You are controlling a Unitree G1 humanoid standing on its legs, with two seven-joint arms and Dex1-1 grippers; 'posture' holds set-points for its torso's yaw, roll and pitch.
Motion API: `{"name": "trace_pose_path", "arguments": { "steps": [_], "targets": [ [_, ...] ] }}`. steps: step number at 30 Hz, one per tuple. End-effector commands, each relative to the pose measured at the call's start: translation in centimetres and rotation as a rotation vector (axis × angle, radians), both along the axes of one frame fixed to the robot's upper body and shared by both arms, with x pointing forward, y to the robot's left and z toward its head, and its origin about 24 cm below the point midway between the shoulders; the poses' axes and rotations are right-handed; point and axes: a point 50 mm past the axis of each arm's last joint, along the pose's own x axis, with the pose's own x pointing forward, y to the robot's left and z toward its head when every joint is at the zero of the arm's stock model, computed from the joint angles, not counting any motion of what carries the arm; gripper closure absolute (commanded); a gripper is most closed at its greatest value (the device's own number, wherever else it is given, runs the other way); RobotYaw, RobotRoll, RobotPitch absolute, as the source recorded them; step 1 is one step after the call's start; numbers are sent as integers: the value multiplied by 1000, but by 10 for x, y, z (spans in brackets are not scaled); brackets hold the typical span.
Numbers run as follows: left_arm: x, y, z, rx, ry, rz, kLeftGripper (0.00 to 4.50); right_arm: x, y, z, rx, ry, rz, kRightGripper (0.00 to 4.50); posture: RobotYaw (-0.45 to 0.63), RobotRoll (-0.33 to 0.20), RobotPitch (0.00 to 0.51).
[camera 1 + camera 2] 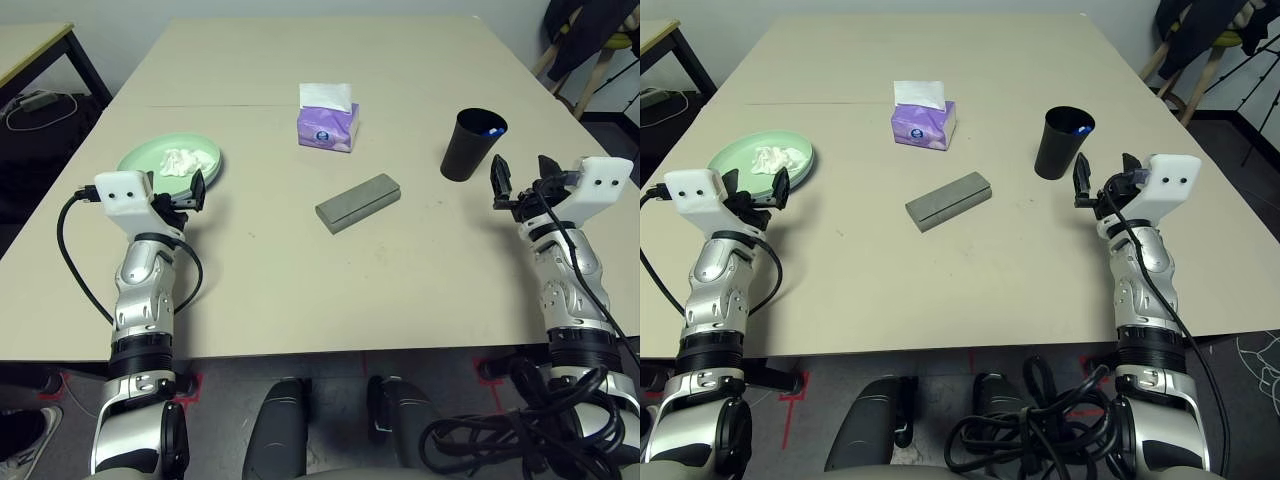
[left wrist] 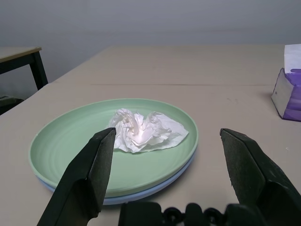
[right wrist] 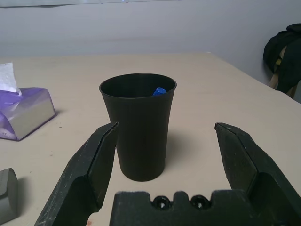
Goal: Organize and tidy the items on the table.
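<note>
each tool (image 2: 168, 134) (image 3: 167, 125) stands spread apart; the cup (image 3: 142, 132) hides most of the blue-tipped pen (image 3: 159, 91).

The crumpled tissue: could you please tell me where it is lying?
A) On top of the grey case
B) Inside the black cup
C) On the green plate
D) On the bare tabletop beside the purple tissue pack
C, since the crumpled tissue lies within the rim of the green plate, which is stacked on a blue one.
</note>
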Motion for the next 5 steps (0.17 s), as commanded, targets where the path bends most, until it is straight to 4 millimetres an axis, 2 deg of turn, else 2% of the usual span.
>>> {"name": "trace_pose_path", "arguments": {
  "steps": [1, 5],
  "targets": [
    [1, 2, 0, 8, 8, 3, 0, 1, 3, -1, 0, 14, 7, 29, 49, 0, 104],
    [0, 1, 1, 12, 5, 1, 0, 2, 5, -6, -3, 46, 10, 29, 61, 0, 104]
  ]
}}
